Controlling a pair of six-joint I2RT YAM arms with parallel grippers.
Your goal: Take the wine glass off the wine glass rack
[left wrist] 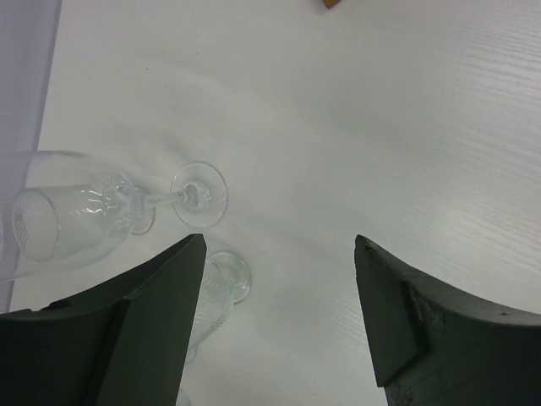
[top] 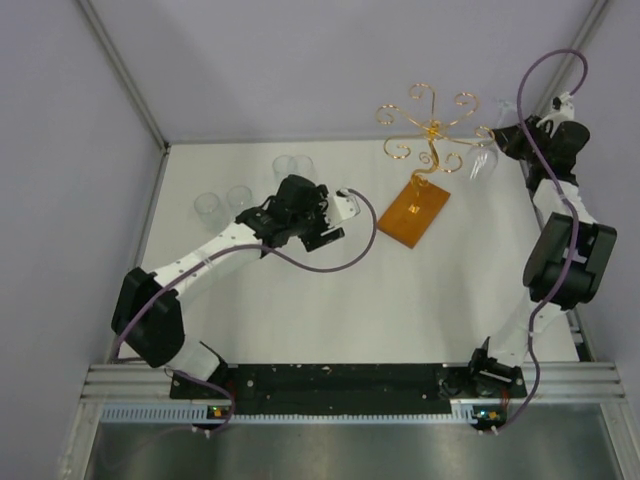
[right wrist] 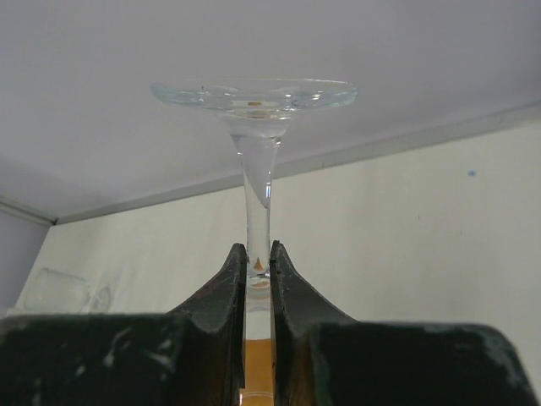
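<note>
The wine glass rack (top: 430,125) is a gold wire stand with scroll arms, on an orange-brown base (top: 413,212) at the back of the table. My right gripper (top: 503,140) is beside its right-hand arm, shut on the stem of a clear wine glass (top: 483,162). The wine glass (right wrist: 258,190) hangs foot up in the right wrist view, with the right gripper (right wrist: 258,247) pinching its stem. No wire shows around the stem there. My left gripper (top: 340,215) is open over bare table left of the base. The left gripper (left wrist: 279,245) holds nothing.
Several other clear glasses (top: 225,202) are on the table at the back left, two more (top: 293,167) behind the left arm. The glasses stand on their feet, one of them by the left finger. Walls close the table at back and sides.
</note>
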